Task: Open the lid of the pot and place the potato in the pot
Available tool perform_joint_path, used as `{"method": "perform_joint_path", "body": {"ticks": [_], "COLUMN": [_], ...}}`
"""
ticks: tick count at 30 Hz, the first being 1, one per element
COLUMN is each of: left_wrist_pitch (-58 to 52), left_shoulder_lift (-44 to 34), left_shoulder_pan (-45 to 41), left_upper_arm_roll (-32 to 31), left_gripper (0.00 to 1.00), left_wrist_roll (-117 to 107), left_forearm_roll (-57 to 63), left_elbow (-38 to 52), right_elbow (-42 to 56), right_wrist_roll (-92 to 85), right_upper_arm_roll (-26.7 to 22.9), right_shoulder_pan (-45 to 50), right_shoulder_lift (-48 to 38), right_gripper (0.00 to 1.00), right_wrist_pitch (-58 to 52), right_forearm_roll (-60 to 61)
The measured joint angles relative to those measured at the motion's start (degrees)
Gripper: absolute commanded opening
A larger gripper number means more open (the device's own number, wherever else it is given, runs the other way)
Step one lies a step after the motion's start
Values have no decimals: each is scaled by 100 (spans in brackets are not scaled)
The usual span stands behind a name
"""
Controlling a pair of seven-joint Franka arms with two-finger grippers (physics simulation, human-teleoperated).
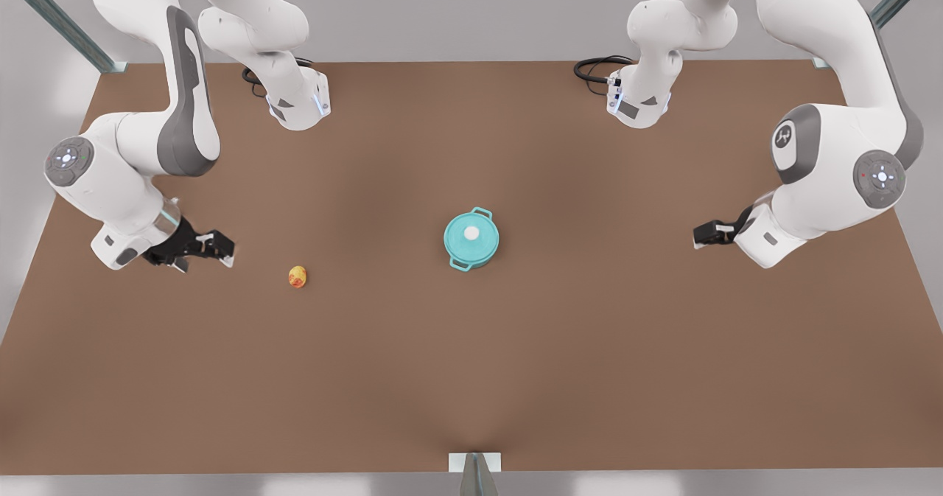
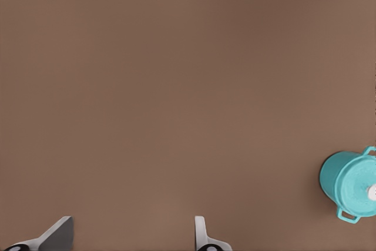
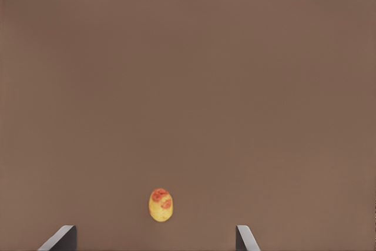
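The right gripper, fingers apart, hovers near the potato while the left gripper, also spread, waits well apart from the pot, whose pot lid is on: lifting it by the knob likely comes first

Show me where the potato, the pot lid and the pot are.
potato (image 1: 298,276), front view, its middle.
pot lid (image 1: 471,235), front view, white knob at centre.
pot (image 1: 460,264), front view, near loop handle.
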Motion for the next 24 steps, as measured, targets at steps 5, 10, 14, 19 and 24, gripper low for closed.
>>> {"method": "perform_joint_path", "body": {"ticks": [5, 10, 14, 19, 24], "left_wrist_pitch": [186, 292, 821, 1528, 2311], "left_shoulder_lift": [114, 1145, 1843, 2371, 2429], "left_shoulder_pan": [-535, -1960, -2644, -3340, -3383], "left_upper_arm_roll": [-46, -1047, -1162, -1175, -1151], "left_gripper": [100, 100, 100, 100, 100], "left_wrist_roll": [0, -786, -1778, -3047, -3996], "left_forearm_roll": [118, 141, 305, 736, 993], "left_elbow": [86, 990, 1059, 1093, 403], "right_elbow": [3, 98, 139, 131, 260], "right_wrist_roll": [-93, -100, -23, 233, 632], "right_upper_arm_roll": [0, 11, 17, 22, 24], "right_shoulder_pan": [-17, 331, 786, 1021, 1316], "right_shoulder_lift": [45, 247, 278, 690, 1136], "right_gripper": [100, 100, 100, 100, 100], "right_wrist_pitch": [345, 190, -171, -559, -719], "right_forearm_roll": [-80, -556, -858, -951, -1130]}}
